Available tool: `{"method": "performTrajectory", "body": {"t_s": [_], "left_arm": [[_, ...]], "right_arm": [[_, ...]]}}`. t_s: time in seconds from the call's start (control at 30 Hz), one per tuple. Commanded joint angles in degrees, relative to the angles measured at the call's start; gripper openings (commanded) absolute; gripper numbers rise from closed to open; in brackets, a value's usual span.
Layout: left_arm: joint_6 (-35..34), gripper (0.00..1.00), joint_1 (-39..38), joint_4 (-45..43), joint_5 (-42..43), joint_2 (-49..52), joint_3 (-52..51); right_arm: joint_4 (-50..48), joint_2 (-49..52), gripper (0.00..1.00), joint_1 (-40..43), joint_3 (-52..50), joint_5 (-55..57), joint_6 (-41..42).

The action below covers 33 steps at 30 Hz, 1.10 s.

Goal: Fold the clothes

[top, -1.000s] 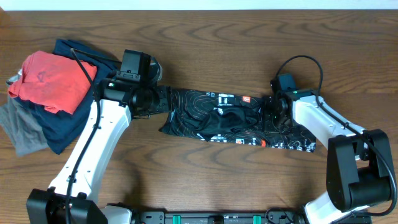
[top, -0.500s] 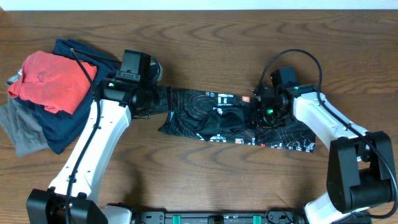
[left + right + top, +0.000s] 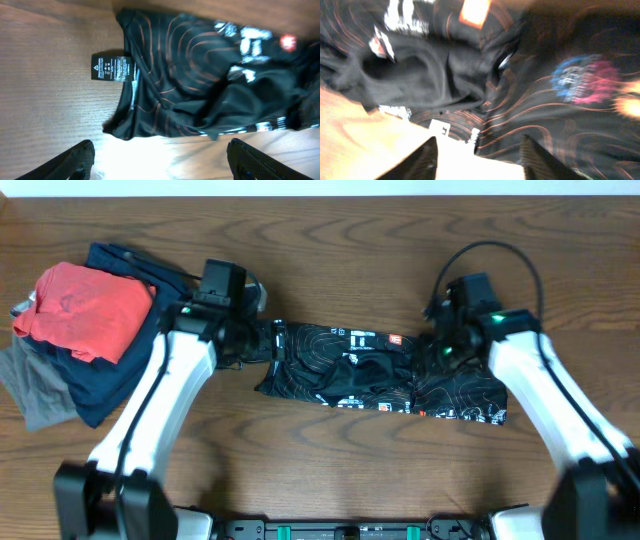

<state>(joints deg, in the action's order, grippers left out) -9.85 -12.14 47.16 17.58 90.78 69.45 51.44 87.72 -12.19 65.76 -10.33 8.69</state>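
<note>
Overhead: even soft light, centre sharp, motion blur at near corners. Right wrist: heavy smear, bench [image 3: 460, 162] blown out. Left wrist: glare on near bench.

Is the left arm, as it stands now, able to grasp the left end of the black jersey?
Probably yes. The left end effector hovers open just at that end of the black jersey, and nothing lies between them that would block its way down.

White arms [image 3: 150, 410], black fingers [image 3: 75, 157], cables [image 3: 487, 246]
</note>
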Motion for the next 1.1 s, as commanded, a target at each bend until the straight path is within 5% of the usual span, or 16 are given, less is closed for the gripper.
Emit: {"method": "performTrajectory", "body": {"t_s": [0.0, 0.47, 0.63, 0.87, 0.93, 1.0, 1.07], "left_arm": [[5.8, 0.87, 0.2, -0.5, -0.3, 6.2, -1.1], [10.1, 0.87, 0.2, -7.6, 3.9, 20.9, -1.1], [10.1, 0.8, -1.3, -7.6, 6.0, 24.0, -1.1], [10.1, 0.49, -4.2, -7.9, 6.4, 25.1, -1.1], [10.1, 0.36, -4.3, -8.1, 6.4, 25.1, -1.1], [10.1, 0.12, -4.1, -8.2, 6.2, 25.1, -1.1], [10.1, 0.06, -3.5, -7.7, 4.8, 24.9, -1.0]], "right_arm": [[0.7, -3.9, 0.56, 0.3, 1.2, 5.8, 3.5], [4.8, -4.5, 0.55, 0.3, 1.2, 8.4, 3.8], [4.8, -4.5, 0.54, 0.3, 1.2, 8.4, 4.2], [4.9, -4.5, 0.54, 0.3, 1.2, 8.5, 4.2], [4.9, -4.5, 0.54, 0.3, 1.2, 8.5, 4.2], [4.9, -4.5, 0.54, 0.3, 1.2, 8.5, 4.2], [5.0, -4.5, 0.54, 0.3, 1.2, 8.7, 4.2]]}}
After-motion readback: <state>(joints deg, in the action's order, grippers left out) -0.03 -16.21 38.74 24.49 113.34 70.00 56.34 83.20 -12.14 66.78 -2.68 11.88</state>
